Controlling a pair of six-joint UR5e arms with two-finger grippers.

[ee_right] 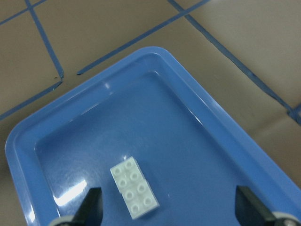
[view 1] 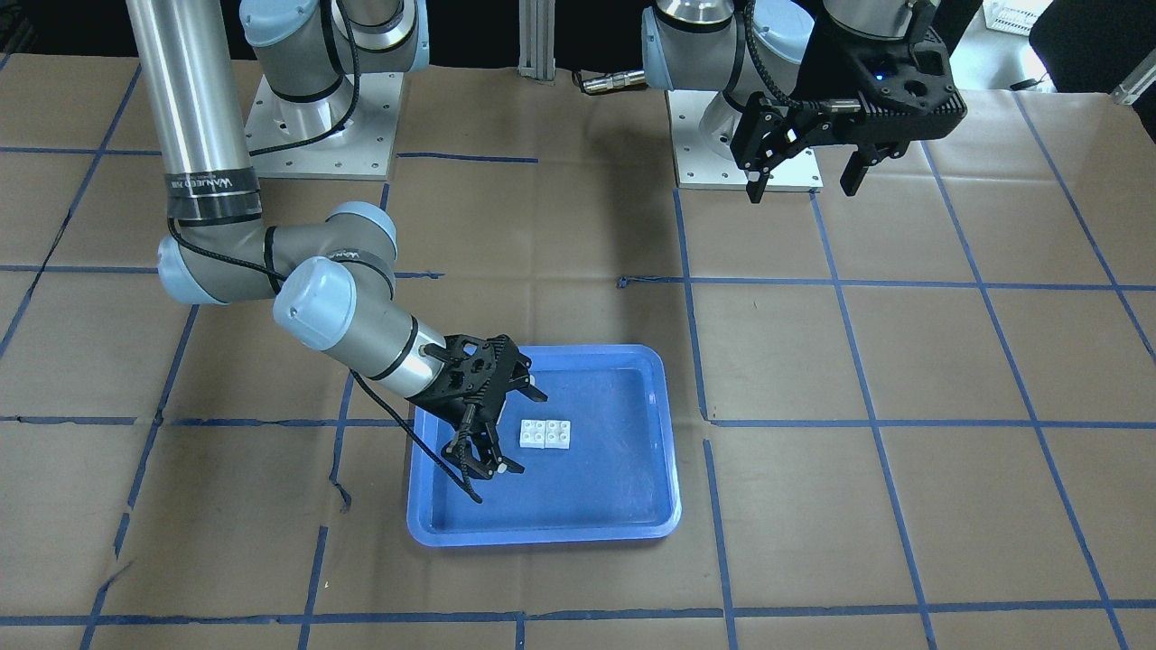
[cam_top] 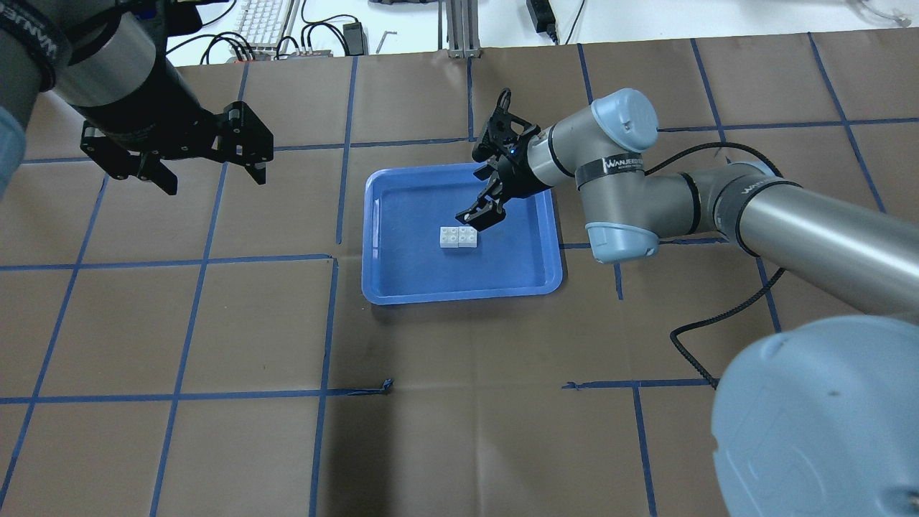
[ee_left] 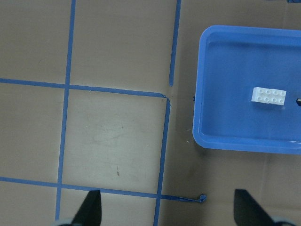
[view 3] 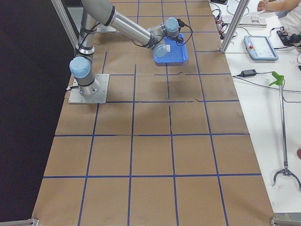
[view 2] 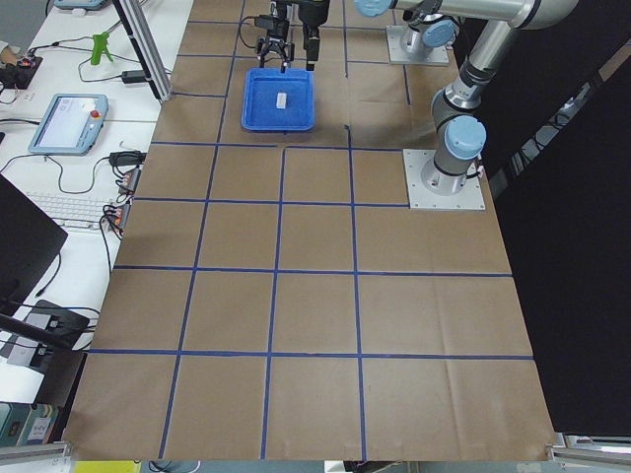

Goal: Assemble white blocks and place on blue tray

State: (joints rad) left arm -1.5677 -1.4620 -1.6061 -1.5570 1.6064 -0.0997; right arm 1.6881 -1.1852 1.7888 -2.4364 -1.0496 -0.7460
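The two white blocks lie joined side by side, studs up, on the floor of the blue tray near its middle. My right gripper is open and empty, tilted well above the tray and the blocks, not touching them. The right wrist view shows the blocks between the spread fingertips. My left gripper is open and empty, held high over the table far from the tray. The left wrist view shows the blocks in the tray.
Brown paper with a blue tape grid covers the table. The two arm bases stand on white plates at the robot's side. A side bench with a keyboard and a pendant runs along the far edge.
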